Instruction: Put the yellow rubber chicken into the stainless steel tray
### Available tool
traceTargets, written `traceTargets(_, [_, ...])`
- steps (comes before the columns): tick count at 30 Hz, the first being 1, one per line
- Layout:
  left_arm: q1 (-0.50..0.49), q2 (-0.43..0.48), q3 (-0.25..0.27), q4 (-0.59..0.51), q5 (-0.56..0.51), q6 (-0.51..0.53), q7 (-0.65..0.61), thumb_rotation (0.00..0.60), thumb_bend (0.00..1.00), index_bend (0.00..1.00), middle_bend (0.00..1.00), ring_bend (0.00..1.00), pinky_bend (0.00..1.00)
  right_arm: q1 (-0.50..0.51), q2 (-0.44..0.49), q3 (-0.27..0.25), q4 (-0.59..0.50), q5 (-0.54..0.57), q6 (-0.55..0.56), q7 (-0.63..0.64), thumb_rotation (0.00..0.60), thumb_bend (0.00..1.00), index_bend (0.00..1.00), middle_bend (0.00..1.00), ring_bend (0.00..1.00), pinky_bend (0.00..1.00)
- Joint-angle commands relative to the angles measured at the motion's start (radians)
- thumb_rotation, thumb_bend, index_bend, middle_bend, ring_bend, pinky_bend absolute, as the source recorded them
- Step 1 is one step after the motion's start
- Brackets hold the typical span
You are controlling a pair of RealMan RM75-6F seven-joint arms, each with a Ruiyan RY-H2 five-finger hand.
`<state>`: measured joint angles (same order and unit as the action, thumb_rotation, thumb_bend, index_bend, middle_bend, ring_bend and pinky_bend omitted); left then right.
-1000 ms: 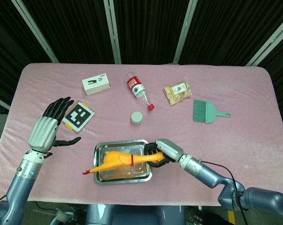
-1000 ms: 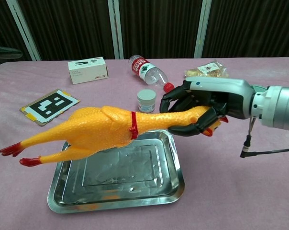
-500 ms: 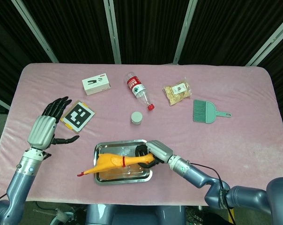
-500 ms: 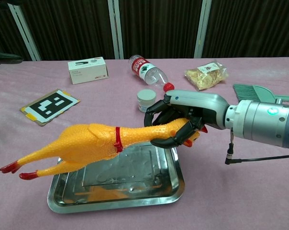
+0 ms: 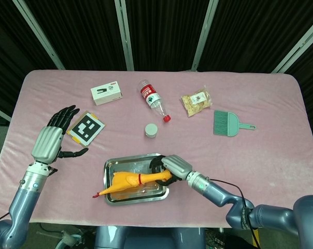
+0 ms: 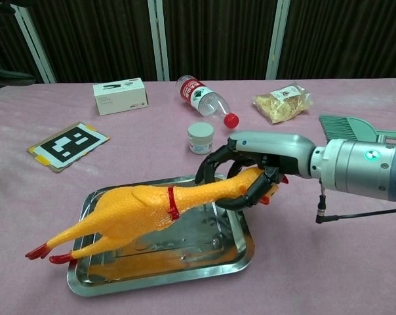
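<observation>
While right robot hand (image 6: 240, 180) grips yellow rubber chicken (image 6: 142, 210) by neck/head end, body hangs low over stainless steel tray (image 6: 234, 252), feet sticking past tray rim toward 8 o'clock. Can't tell if body touches tray floor. Left robot hand (image 5: 55, 137) hovers at 9 o'clock over tabletop (image 5: 281, 155), fingers spread, holding nothing.

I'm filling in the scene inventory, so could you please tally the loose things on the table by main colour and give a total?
Yellow: 1, rubber chicken
Silver: 1, stainless steel tray
White: 2, small box, small jar
Clear: 1, plastic bottle with red cap
Tan: 1, snack bag
Green: 1, hand brush
Black-and-white: 1, marker card
Total: 8
</observation>
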<state>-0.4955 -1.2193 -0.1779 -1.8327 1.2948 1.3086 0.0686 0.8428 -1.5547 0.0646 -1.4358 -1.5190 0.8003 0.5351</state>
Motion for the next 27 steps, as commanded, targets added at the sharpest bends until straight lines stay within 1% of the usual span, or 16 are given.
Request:
traceTargets(1, [0.001,-0.001,-0.003,-0.001,-0.002,-0.002,0.001,0.6,0.02,0.07,0.02,0.0,0.09,0.003,0.011,0.002,-0.009,0.006,-0.006,0.008,0.6,0.15,0.0,0.2,0.1,0.25])
traceTargets(5, [0.004,-0.003,-0.007,-0.002,-0.001,-0.003,0.0,0.6,0.02,0.07,0.01,0.0,0.09,0.007,0.021,0.003,-0.016,0.01,-0.012,0.005,0.6,0.1,0.0,0.16,0.06,0.19])
traceTargets(8, [0.006,-0.003,-0.009,-0.002,0.002,-0.002,0.0,0.6,0.02,0.07,0.01,0.0,0.09,0.008,0.028,0.005,-0.021,0.012,-0.012,0.005,0.6,0.08,0.0,0.14,0.05,0.17])
traceTargets(13, [0.012,0.0,-0.015,-0.002,0.001,0.003,-0.005,0.6,0.02,0.07,0.01,0.0,0.09,0.006,0.048,0.009,-0.035,0.012,-0.001,0.006,0.6,0.07,0.0,0.14,0.04,0.16])
traceTargets(16, [0.018,0.007,-0.02,-0.004,0.0,0.008,-0.01,0.6,0.02,0.07,0.02,0.0,0.09,-0.005,0.078,0.01,-0.049,0.01,0.019,0.008,0.6,0.07,0.0,0.14,0.04,0.17])
traceTargets(17, [0.021,0.01,-0.021,-0.004,0.001,0.011,-0.01,0.6,0.02,0.07,0.02,0.0,0.09,-0.011,0.09,0.011,-0.054,0.01,0.03,0.007,0.6,0.07,0.0,0.14,0.05,0.18])
traceTargets(19, [0.029,0.016,-0.021,-0.003,0.005,0.022,-0.004,0.6,0.02,0.07,0.02,0.0,0.09,-0.03,0.118,0.012,-0.067,0.013,0.059,0.012,0.6,0.07,0.04,0.16,0.1,0.24])
traceTargets(21, [0.041,0.023,-0.019,-0.001,0.006,0.038,0.008,0.6,0.02,0.08,0.03,0.0,0.09,-0.058,0.15,0.016,-0.075,0.02,0.102,0.011,0.6,0.07,0.16,0.23,0.17,0.31])
traceTargets(22, [0.053,0.028,-0.017,0.005,0.002,0.055,0.021,0.6,0.02,0.09,0.04,0.0,0.09,-0.085,0.177,0.02,-0.075,0.031,0.142,0.002,0.6,0.08,0.21,0.26,0.2,0.33])
traceTargets(23, [0.063,0.03,-0.015,0.008,0.001,0.068,0.029,0.6,0.02,0.1,0.05,0.01,0.09,-0.106,0.198,0.02,-0.083,0.037,0.17,-0.005,0.6,0.1,0.26,0.28,0.23,0.35])
traceTargets(24, [0.071,0.033,-0.013,0.012,-0.001,0.077,0.035,0.6,0.02,0.12,0.06,0.01,0.09,-0.125,0.216,0.021,-0.087,0.043,0.197,-0.017,0.6,0.13,0.3,0.31,0.25,0.37])
traceTargets(27, [0.097,0.045,-0.004,0.017,-0.014,0.096,0.047,0.6,0.02,0.12,0.06,0.01,0.09,-0.182,0.259,0.025,-0.093,0.064,0.277,-0.073,0.6,0.2,0.33,0.33,0.28,0.4])
